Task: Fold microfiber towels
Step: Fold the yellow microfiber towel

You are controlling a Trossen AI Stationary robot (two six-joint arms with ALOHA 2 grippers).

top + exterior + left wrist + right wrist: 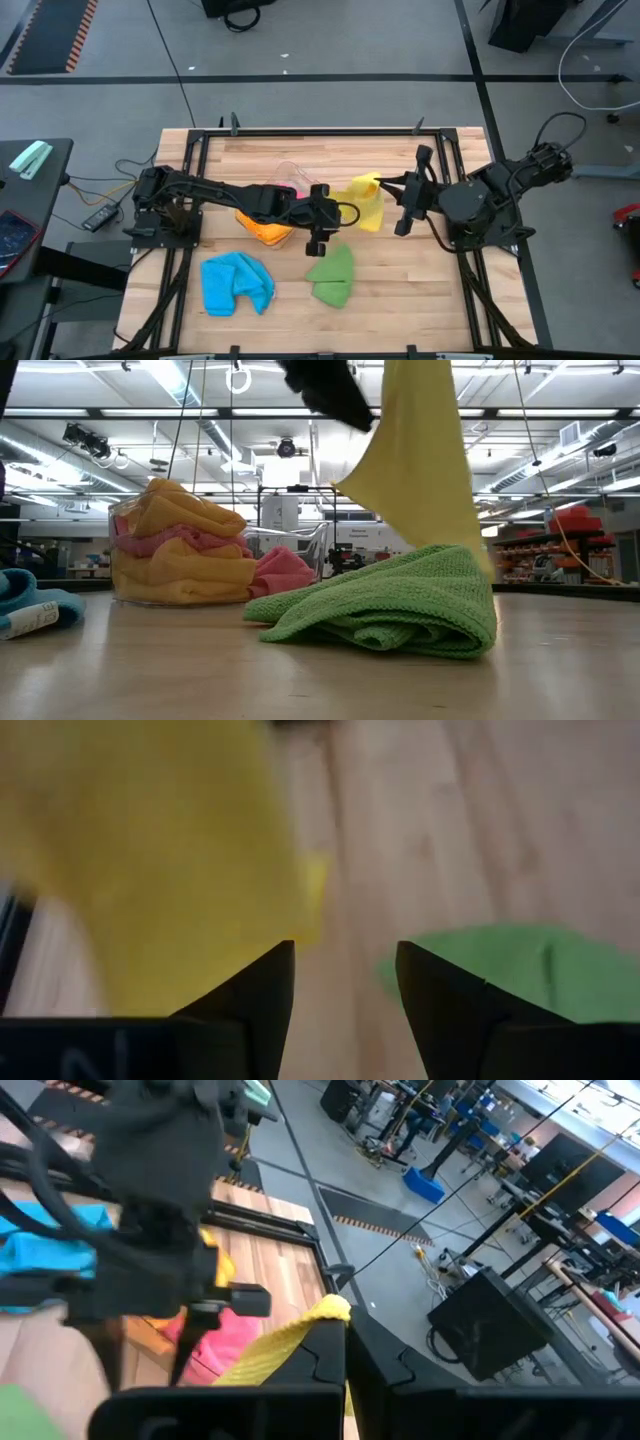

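My right gripper (388,184) is shut on a yellow towel (366,203), held up above the table's middle. In the low view the towel (420,460) hangs down from above the picture. My left gripper (317,243) is open and empty. It hovers beside the yellow towel (150,850) and above a folded green towel (333,276). The green towel (390,605) lies flat on the table, as does a crumpled blue towel (238,283) to its left. Orange and pink towels (185,555) lie piled in a clear tub (275,205). My right gripper pinches the yellow towel between its two fingers by an upper corner (330,1312), which pokes out past the fingertips. The fingers come roughly level from the table's right side. The towel hangs slack below them; its lower end (475,545) is hidden behind the green towel.
The clear tub (300,545) stands just behind my left arm at the table's middle left. A black frame (200,140) runs around the wooden table. Bare wood (420,290) lies at the near right.
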